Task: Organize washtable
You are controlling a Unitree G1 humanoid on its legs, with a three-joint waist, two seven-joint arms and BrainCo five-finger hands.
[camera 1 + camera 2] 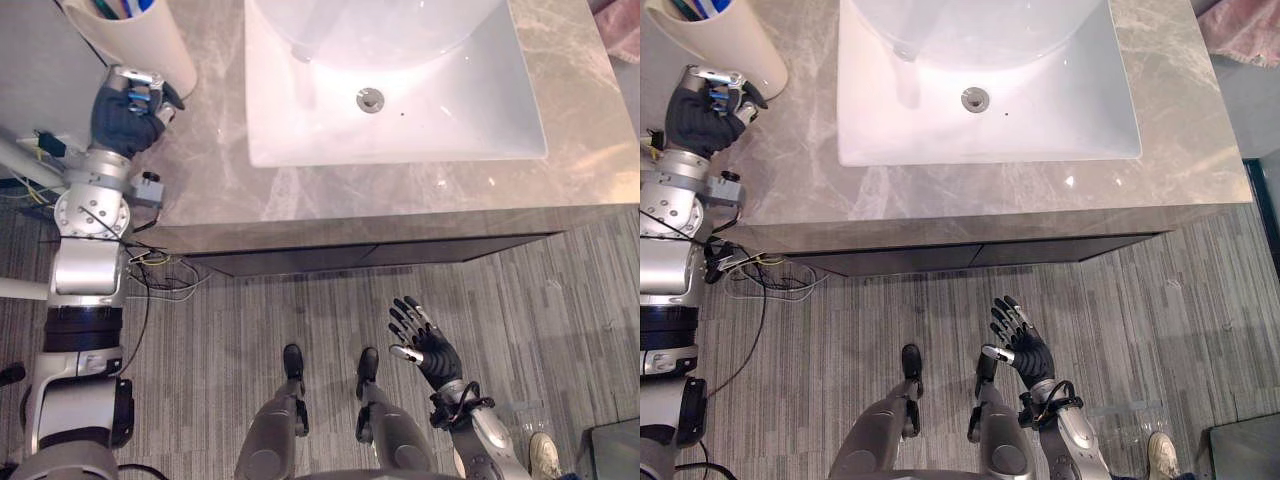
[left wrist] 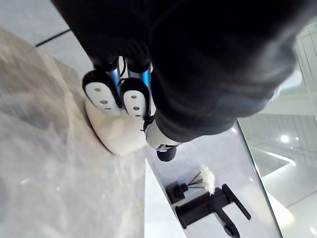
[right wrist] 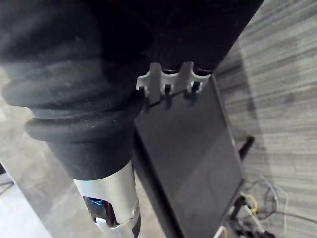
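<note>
The cup (image 1: 150,45) stands at the table's (image 1: 570,170) far left corner, about 11 o'clock in the head view, well apart from the white sink (image 1: 450,110) at 12 o'clock. It is a plain cream, smooth-walled cup that widens towards the mouth, and toothbrushes (image 1: 120,8) stand in it. It is probably light, stiff and rather slippery, and top-heavy with the brushes, so it wants a wrap around the lower wall, kept upright. The left hand (image 1: 128,115) sits just at the cup's 7 o'clock side, against its base; it is closed, but not around the cup. The right hand (image 1: 430,350) hangs spread wide and empty over the floor at 5 o'clock.
</note>
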